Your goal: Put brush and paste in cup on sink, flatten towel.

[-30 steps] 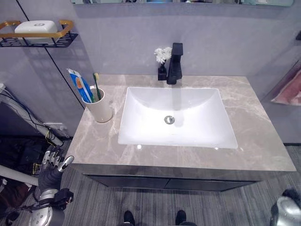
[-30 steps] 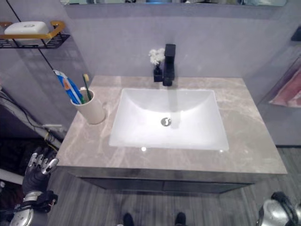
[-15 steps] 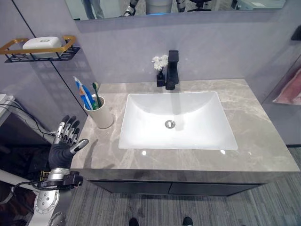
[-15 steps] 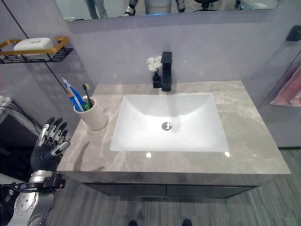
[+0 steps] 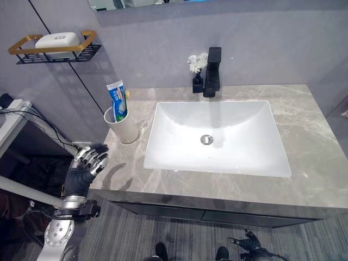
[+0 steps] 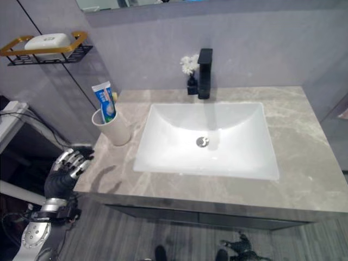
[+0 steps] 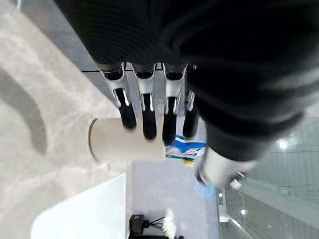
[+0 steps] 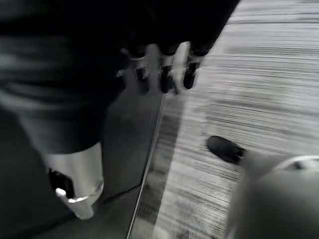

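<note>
A cream cup [image 5: 124,129] stands on the grey marble counter [image 5: 315,163], left of the white basin [image 5: 217,136]. A blue and white toothpaste tube [image 5: 117,100] stands upright in it, with a green toothbrush tip [image 5: 126,97] just behind the tube. My left hand [image 5: 87,167] hovers at the counter's front left corner, open and empty, its fingers [image 7: 144,117] pointing toward the cup [image 7: 124,146]. My right hand [image 8: 167,69] hangs low by the cabinet front above the floor, fingers relaxed and holding nothing. A pink sliver of towel [image 5: 343,113] shows at the far right edge.
A black faucet [image 5: 213,72] and a small vase of white flowers [image 5: 197,66] stand behind the basin. A gold-railed wall rack with a white soap [image 5: 54,43] hangs at upper left. Dark cabinet doors sit below the counter.
The camera has shifted, so the whole scene sits differently. My left hand has risen a little beside the counter's front left corner. The right arm has dropped low.
</note>
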Controlling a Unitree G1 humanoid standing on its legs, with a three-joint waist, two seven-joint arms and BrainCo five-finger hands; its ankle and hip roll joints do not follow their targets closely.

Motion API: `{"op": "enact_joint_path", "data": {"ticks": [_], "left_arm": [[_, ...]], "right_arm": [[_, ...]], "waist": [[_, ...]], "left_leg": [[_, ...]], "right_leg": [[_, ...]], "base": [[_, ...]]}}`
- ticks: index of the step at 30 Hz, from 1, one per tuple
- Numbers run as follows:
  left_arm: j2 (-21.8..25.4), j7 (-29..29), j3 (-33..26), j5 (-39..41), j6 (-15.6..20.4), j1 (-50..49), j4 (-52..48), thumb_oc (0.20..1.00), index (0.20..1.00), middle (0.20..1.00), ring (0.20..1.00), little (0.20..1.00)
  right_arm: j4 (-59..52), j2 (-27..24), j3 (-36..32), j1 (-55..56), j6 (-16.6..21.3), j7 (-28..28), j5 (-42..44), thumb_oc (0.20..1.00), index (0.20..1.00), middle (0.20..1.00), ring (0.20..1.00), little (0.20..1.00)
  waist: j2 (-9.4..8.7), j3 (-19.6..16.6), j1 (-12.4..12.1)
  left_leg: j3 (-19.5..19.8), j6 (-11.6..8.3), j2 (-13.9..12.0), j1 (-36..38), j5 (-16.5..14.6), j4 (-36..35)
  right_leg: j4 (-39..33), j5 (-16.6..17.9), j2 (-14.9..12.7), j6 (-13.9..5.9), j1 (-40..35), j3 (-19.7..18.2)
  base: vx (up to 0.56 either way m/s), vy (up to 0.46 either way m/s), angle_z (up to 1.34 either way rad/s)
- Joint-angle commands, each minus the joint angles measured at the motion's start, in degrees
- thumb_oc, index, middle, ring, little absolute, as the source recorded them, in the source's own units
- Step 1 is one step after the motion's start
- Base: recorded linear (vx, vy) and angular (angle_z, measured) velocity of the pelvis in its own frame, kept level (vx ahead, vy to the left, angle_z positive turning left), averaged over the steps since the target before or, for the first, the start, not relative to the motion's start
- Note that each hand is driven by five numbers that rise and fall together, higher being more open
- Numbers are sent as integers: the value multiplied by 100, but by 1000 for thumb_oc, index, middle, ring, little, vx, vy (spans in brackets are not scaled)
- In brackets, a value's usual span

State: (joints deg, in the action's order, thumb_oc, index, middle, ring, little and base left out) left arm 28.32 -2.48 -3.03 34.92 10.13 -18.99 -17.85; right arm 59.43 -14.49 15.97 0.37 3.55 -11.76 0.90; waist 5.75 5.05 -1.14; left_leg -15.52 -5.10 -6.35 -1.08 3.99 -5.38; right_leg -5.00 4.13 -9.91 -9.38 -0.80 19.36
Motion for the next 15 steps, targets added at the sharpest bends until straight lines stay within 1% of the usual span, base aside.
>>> {"op": "enact_joint_path", "data": {"ticks": [1, 6, 15], "left_arm": [[46, 62, -55, 32, 209, 395, -191, 200, 200, 200, 200, 200], [124, 101, 59, 17, 180, 499, -150, 200, 200, 200, 200, 200], [73, 17, 54, 119, 163, 564, 134, 200, 200, 200, 200, 200]], "right_arm": [[118, 92, 189, -414, -31, 91, -481, 1000, 1000, 1000, 1000, 1000], [115, 88, 318, -375, -41, 122, -702, 1000, 1000, 1000, 1000, 1000], [407, 74, 54, -320, -60, 41, -492, 1000, 1000, 1000, 1000, 1000]], "waist": [[-200, 216, -59], [-185, 263, -31], [-216, 339, 61]], "left_leg": [[-31, -287, -376, -86, 148, 38], [-10, -289, -359, -178, 162, 38], [-65, -292, -357, -265, 146, 38]], "right_leg": [[0, 243, -364, -190, 163, -94], [0, 266, -377, -202, 253, -72], [0, 290, -382, -220, 411, -130]], "base": [[-2, -5, 5], [0, -2, 1], [4, 0, 0]]}}
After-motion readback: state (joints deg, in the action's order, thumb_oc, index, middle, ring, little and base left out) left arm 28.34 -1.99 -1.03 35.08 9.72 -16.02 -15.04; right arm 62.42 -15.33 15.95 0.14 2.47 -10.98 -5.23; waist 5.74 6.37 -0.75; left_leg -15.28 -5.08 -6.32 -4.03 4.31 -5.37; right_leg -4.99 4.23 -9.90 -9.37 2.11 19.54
